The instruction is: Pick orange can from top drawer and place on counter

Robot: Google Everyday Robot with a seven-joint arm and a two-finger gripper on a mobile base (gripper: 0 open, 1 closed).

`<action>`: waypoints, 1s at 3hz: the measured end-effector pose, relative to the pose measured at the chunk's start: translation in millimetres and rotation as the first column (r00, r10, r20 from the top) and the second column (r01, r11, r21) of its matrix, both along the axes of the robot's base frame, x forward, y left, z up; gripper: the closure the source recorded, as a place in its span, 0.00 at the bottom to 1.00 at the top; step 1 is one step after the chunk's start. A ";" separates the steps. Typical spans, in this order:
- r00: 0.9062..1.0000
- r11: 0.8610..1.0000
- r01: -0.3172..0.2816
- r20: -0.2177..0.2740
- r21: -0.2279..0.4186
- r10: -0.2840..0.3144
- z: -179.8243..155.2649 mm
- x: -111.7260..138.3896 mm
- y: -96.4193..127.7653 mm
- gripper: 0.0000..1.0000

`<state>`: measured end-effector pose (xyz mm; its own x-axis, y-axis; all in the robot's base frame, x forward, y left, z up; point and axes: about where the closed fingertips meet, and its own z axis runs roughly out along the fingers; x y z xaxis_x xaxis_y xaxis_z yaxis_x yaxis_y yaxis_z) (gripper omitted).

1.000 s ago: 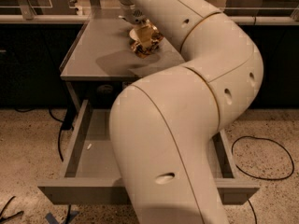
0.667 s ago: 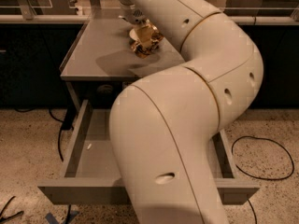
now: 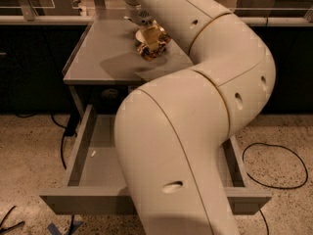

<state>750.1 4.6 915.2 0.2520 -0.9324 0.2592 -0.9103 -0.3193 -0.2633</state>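
Observation:
The orange can (image 3: 153, 44) is over the back middle of the grey counter (image 3: 105, 50), resting on it or just above it, tilted. My gripper (image 3: 148, 37) reaches down from the back and opens around the can, one pale finger (image 3: 141, 34) showing at the can's left side. The top drawer (image 3: 93, 160) stands pulled open below the counter, its front panel (image 3: 88, 204) towards me. My big white arm (image 3: 195, 131) covers the drawer's middle and right part.
A small white scrap (image 3: 93, 153) lies on the drawer floor at the left. Black cables lie on the speckled floor at the right (image 3: 274, 185) and hang at the left (image 3: 62, 146). Dark side counters flank the cabinet. A raised rim (image 3: 77, 45) runs along the counter's left edge.

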 end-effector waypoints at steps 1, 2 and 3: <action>1.000 1.000 0.000 0.000 0.000 0.000 0.0 0.0 0.0 0.31; 1.000 1.000 0.000 0.000 0.000 0.000 0.0 0.0 0.0 0.08; 1.000 1.000 0.000 0.000 0.000 0.000 0.0 0.0 0.0 0.00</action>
